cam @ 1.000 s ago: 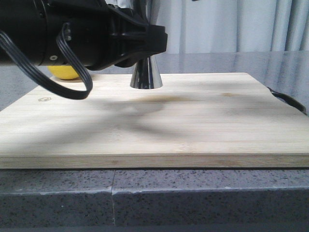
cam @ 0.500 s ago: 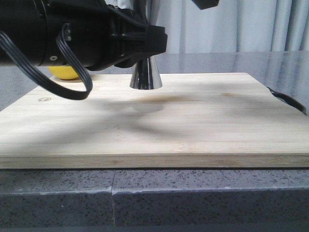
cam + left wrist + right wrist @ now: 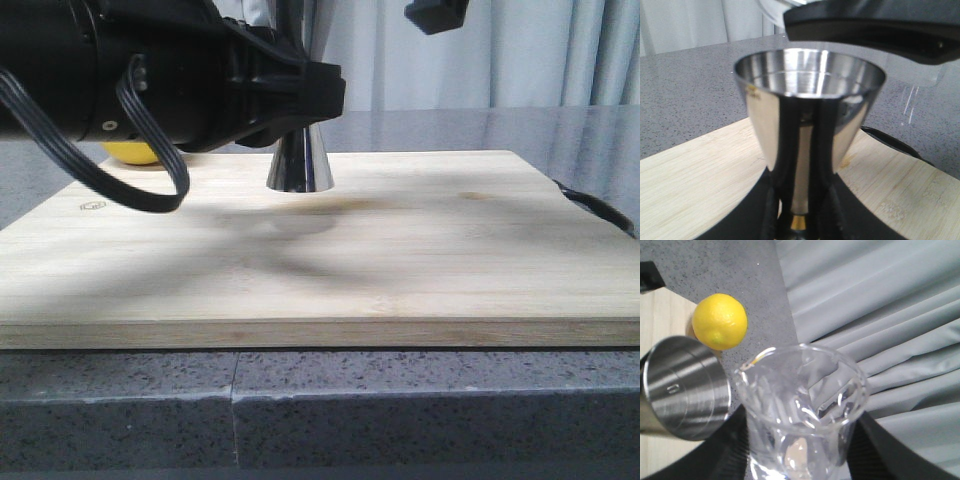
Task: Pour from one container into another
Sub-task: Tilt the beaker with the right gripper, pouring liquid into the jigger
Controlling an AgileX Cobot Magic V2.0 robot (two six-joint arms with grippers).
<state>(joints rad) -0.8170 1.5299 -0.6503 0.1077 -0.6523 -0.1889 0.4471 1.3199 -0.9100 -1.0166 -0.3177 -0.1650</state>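
Observation:
The steel jigger (image 3: 810, 100) stands upright over the wooden board (image 3: 400, 250). My left gripper (image 3: 801, 220) is shut on its narrow waist at the gold band. In the front view only its lower cone (image 3: 300, 165) shows below the left arm. My right gripper (image 3: 800, 450) is shut on the clear glass beaker (image 3: 800, 400), held high and tipped, its lip beside the jigger's open mouth (image 3: 685, 390). The beaker's glass (image 3: 912, 95) hangs just above and beyond the jigger cup. Whether liquid is flowing cannot be told.
A yellow lemon (image 3: 720, 321) lies at the board's far left corner (image 3: 135, 152), behind the jigger. Part of the right gripper (image 3: 437, 14) shows at the top of the front view. A black handle (image 3: 595, 208) sticks out at the board's right edge. Grey curtains hang behind.
The right gripper has come down into the top of the front view, toward the jigger. The left arm and jigger have shifted very slightly.

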